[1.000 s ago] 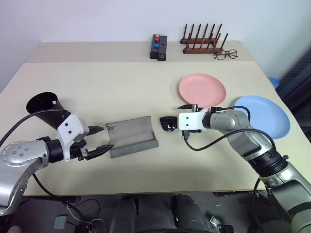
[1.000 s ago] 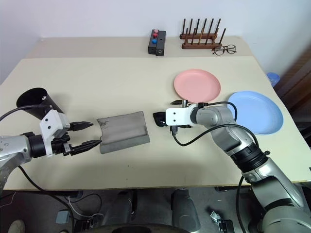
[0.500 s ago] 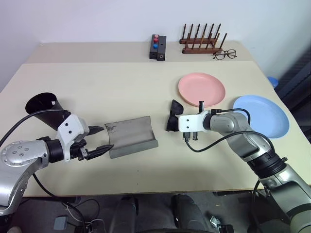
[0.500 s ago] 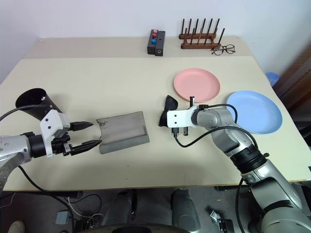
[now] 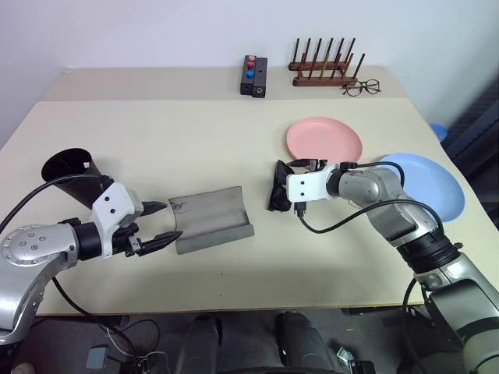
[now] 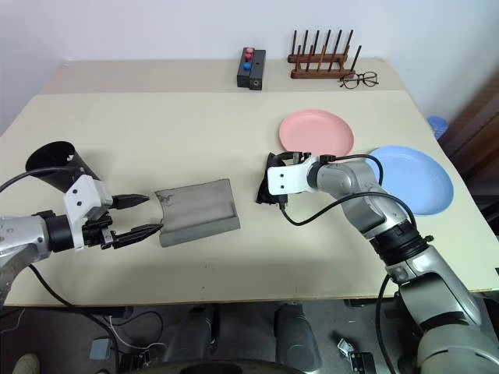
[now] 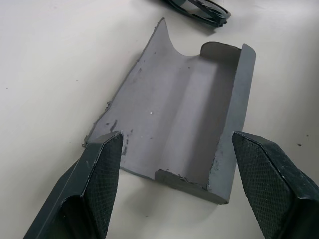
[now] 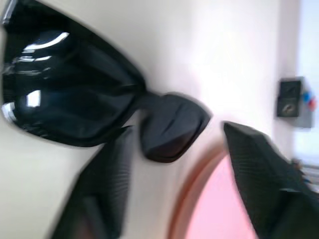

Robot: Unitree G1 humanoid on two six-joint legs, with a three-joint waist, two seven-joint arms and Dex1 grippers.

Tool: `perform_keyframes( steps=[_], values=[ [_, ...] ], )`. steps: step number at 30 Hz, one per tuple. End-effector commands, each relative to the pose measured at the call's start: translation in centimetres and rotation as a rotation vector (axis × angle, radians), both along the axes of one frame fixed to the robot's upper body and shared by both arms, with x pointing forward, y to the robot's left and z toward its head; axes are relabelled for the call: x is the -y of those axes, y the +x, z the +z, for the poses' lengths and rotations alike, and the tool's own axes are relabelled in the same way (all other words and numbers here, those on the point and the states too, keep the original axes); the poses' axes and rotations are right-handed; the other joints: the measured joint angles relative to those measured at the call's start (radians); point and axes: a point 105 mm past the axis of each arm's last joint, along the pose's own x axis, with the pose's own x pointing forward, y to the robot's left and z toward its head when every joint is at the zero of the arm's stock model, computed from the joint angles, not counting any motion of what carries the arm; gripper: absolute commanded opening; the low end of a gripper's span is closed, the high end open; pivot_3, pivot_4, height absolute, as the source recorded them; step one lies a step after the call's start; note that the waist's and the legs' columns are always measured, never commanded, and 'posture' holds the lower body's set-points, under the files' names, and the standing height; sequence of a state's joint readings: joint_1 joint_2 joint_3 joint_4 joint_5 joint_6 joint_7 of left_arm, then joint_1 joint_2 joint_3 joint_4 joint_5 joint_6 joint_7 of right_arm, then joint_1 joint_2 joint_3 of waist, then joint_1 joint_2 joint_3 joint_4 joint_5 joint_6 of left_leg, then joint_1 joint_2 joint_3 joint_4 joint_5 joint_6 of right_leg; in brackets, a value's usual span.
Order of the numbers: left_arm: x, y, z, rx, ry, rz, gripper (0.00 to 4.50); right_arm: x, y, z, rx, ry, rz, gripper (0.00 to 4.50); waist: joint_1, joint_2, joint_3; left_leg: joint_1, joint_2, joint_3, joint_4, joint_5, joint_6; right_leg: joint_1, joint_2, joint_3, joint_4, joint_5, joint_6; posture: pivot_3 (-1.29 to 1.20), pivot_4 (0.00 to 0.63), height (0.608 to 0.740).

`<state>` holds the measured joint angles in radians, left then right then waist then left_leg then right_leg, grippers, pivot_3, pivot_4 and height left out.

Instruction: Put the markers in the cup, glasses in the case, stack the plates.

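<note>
Our right end effector (image 5: 279, 185), mid-frame, has its fingers spread around the glasses (image 5: 277, 188), not pinching yet. They could slip and fall short of the case (image 5: 210, 219). Our left end effector (image 5: 162, 223) is open, empty.

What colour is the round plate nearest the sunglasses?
Salmon pink; the round flat plate shows best in the left eye view.

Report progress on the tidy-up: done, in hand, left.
Done: nothing confirmed; whether the markers are in the cup cannot be told. In hand: the right gripper, open, is at the sunglasses; the left gripper, open, sits at the empty case. Left: sunglasses into case; pink plate and blue plate lie apart, unstacked.
</note>
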<state>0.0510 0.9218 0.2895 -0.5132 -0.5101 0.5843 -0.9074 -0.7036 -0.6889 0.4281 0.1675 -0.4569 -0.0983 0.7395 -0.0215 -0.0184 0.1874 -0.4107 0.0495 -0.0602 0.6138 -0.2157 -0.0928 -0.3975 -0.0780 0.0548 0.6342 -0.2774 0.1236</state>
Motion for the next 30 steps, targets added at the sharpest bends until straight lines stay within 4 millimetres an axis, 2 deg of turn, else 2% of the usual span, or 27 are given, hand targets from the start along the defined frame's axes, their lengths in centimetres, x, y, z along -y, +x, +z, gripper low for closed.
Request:
perform_keyframes(
  steps=[1,8,15,30],
  values=[
    [0.2,0.1,0.7,0.028,0.018,-0.013,3.57,-0.2,0.5,1.7,0.129,-0.050,0.100,2.77,0.000,0.000,0.000,0.000,0.000,0.000,0.000,0.000,0.000,0.000,0.000,0.000,0.000,0.000,0.000,0.00,0.150,0.740],
    [0.2,0.1,0.8,0.029,0.017,-0.015,3.57,-0.8,1.2,1.0,0.204,-0.131,0.241,2.77,-0.013,0.000,0.000,0.000,0.000,0.000,0.000,0.000,0.000,0.000,0.000,0.000,0.000,0.000,0.000,0.00,0.150,0.740],
    [0.1,0.0,0.5,0.025,0.018,-0.009,3.57,-0.8,1.1,-0.2,0.174,-0.178,0.303,2.77,-0.026,0.000,0.000,0.000,0.000,0.000,0.000,0.000,0.000,0.000,0.000,0.000,0.000,0.001,0.002,0.00,0.150,0.740],
    [0.2,0.0,0.5,0.023,0.015,-0.020,3.57,-3.3,-0.3,-0.2,0.147,-0.020,0.351,2.77,-0.023,0.000,0.000,0.001,0.000,0.000,0.000,0.000,0.000,0.001,0.000,0.000,0.002,0.001,0.003,0.00,0.150,0.740]
  ],
)
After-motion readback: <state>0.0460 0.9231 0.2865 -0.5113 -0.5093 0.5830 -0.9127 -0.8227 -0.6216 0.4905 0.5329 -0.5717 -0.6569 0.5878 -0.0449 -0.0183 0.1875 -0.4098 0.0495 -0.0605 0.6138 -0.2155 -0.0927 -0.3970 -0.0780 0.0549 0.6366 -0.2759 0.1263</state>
